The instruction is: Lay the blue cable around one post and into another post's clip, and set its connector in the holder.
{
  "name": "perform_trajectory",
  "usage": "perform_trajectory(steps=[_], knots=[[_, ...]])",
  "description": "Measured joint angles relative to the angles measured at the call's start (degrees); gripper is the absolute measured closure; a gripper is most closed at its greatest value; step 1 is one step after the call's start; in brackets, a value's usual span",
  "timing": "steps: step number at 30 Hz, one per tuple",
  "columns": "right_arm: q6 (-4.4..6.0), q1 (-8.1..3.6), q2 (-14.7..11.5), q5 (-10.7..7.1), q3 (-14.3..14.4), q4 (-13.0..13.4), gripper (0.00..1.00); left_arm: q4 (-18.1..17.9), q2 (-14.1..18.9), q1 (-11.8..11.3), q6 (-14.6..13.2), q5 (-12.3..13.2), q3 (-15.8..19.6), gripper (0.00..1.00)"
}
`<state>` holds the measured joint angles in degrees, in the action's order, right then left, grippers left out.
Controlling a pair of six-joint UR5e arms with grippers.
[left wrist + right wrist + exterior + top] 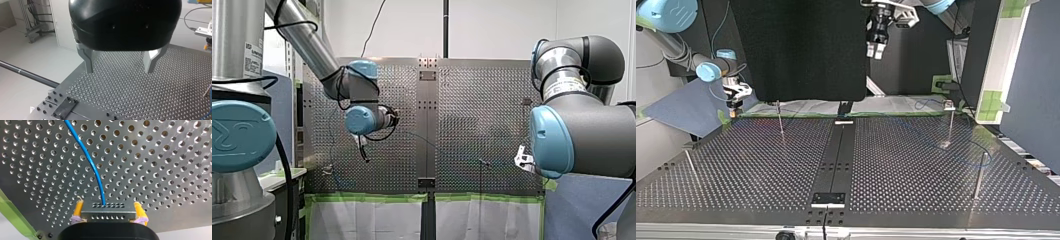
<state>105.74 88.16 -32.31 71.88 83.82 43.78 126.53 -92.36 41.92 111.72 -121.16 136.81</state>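
Note:
In the right wrist view my right gripper [108, 206] is shut on a grey connector [108, 214] with rows of small holes, clamped between its yellow pads [78, 208]. The blue cable [90, 161] runs from the connector out over the perforated table. In the top view my right gripper [735, 104] hangs at the far left edge of the table, and the cable [986, 156] loops near a post [978, 175] at the right. My left gripper [120, 66] is open and holds nothing. It hangs high over the table [875, 50], well away from the cable.
Thin upright posts stand on the perforated table [761, 170]: one at the far left [780, 119], one at the near left [691, 166], and one with a clip on top at the far right [950, 122]. A dark strip [838, 155] runs down the table's middle.

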Motion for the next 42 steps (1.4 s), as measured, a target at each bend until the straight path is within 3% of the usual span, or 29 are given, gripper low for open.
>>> perform_trajectory(steps=[22,34,37,42], knots=[[0.0,0.15,0.08,-0.06,-0.01,0.01,1.0,-11.02,-1.9,-2.37,-2.18,1.64,10.82,0.02],[-0.03,0.18,0.09,-0.06,-0.06,0.0,1.0,-15.62,-1.94,-3.79,-2.71,3.77,11.29,0.02],[-0.48,0.2,0.09,0.09,-0.66,-0.36,1.0,-15.49,-1.94,-4.04,-3.01,3.96,11.28,0.02],[-2.29,0.21,0.04,1.15,-1.67,-1.99,1.0,-14.77,-1.94,-4.49,-3.58,4.04,11.27,0.02]])
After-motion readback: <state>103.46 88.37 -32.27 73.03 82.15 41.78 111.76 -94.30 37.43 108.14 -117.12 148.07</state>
